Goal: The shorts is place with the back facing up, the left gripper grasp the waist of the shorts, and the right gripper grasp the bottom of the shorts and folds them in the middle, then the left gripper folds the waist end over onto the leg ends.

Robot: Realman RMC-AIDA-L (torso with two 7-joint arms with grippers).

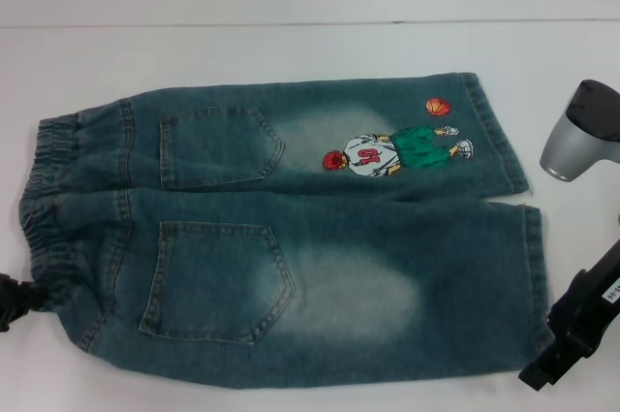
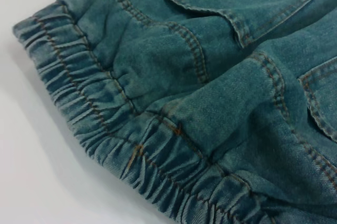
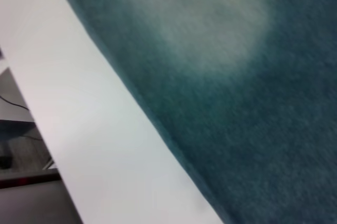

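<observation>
Blue denim shorts [image 1: 291, 237] lie flat on the white table [image 1: 291, 53], back up, with two patch pockets showing. The elastic waist [image 1: 48, 208] is at the left and the leg ends [image 1: 528, 267] at the right. A cartoon basketball player [image 1: 397, 150] is printed on the far leg. My left gripper [image 1: 14, 301] sits at the waist's near corner, touching the cloth. The left wrist view is crossed by the gathered waistband [image 2: 105, 129]. My right gripper [image 1: 573, 332] hangs just off the near leg's hem, beside the cloth. In the right wrist view, the near leg [image 3: 237, 103] lies along the table's front edge [image 3: 105, 139].
A silver and black part of the right arm [image 1: 581, 131] hovers past the far leg's hem. The table's front edge runs close under the near leg, with floor [image 3: 21, 182] beyond it. Bare white table surrounds the shorts at the back and left.
</observation>
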